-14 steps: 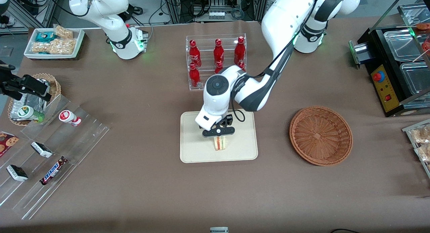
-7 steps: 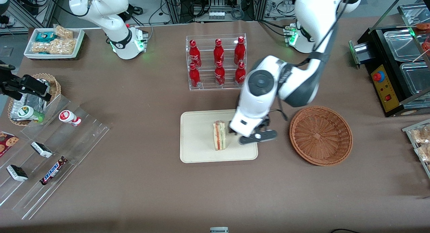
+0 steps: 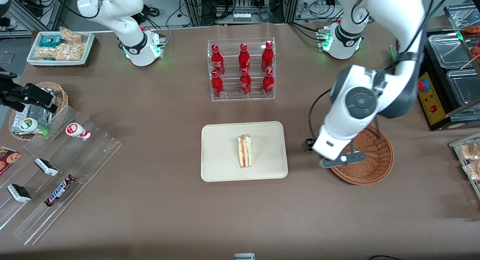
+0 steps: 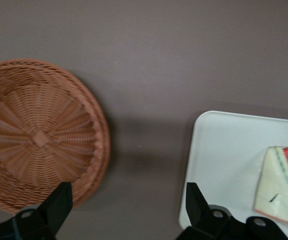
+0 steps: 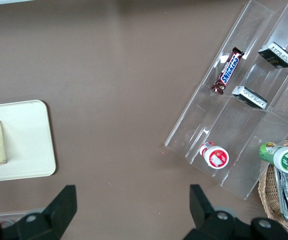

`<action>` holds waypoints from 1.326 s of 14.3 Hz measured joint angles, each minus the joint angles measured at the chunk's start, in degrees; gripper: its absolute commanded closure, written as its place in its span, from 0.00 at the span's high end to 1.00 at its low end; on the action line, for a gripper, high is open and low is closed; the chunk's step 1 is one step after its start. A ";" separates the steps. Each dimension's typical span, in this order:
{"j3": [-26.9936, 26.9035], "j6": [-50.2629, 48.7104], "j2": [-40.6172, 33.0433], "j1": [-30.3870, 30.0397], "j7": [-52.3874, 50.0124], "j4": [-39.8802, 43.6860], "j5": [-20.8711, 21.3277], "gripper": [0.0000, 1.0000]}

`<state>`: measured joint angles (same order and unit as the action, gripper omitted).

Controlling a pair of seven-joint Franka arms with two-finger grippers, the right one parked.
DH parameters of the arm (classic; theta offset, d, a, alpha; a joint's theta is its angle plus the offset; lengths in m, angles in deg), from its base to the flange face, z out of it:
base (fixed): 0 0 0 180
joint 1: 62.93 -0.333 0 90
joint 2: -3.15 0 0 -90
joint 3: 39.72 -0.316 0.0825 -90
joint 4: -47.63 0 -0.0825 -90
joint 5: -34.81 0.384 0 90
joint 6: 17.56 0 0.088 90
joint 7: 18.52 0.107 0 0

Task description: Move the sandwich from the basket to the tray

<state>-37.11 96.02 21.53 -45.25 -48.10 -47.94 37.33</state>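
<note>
While the sandwich [image 3: 245,151] lies on the tray [image 3: 221,170], the gripper [image 3: 325,155] hangs with its fingers [image 4: 58,202] spread wide and empty, between the tray and the basket [image 3: 375,166], over the basket's rim.

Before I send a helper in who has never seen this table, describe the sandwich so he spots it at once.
Find the cream tray in front of the rack of red bottles. The sandwich lies on it alone: a pale wedge with red and green stripes. The open pincer hovers between tray and wicker basket.
</note>
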 measured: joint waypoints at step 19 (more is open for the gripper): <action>0.49 -19.88 -18.40 -17.32 31.49 0.43 -1.94 1.00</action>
<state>-36.61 76.14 3.14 -62.57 -16.60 -47.51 35.39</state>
